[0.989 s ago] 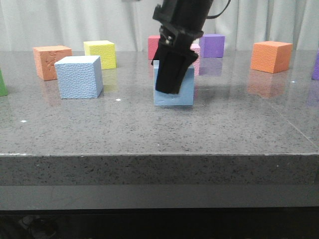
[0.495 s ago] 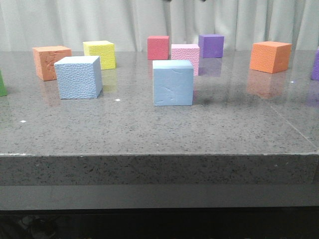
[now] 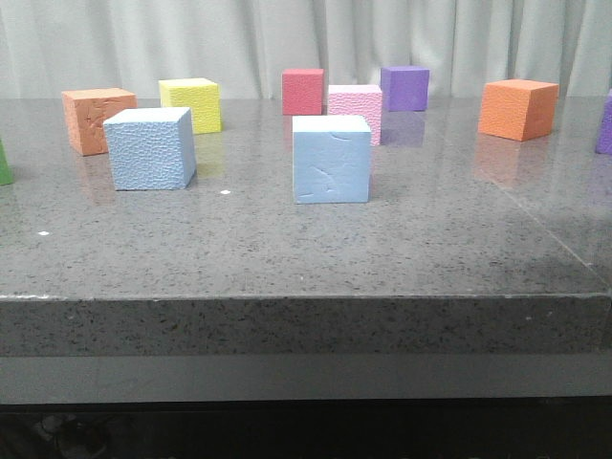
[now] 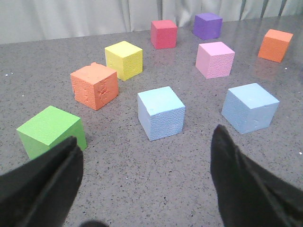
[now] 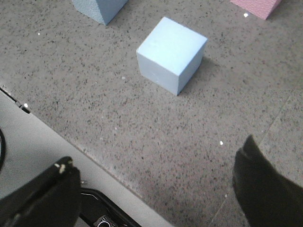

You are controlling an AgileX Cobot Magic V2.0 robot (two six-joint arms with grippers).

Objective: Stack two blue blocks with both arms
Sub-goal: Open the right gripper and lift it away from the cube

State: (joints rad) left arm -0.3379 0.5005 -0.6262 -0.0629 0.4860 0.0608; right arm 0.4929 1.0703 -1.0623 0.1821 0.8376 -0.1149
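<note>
Neither gripper shows in the front view; there we see the two blue blocks resting apart on the grey tabletop [image 3: 287, 258], the left blue block [image 3: 150, 147] near the orange cube [image 3: 98, 119] and yellow cube [image 3: 191, 103], the right blue block [image 3: 331, 159] just in front of the pink cube [image 3: 356, 111]. In the left wrist view, we find the left gripper [image 4: 144, 184] spread wide and empty, above the tabletop, with both blue blocks beyond its fingers [image 4: 45, 182] and a green cube [image 4: 51, 130] close to one finger. In the right wrist view, we see the right gripper [image 5: 156, 189] also spread wide, holding nothing, above the tabletop's near edge, with one blue block lying well beyond its fingertips.
</note>
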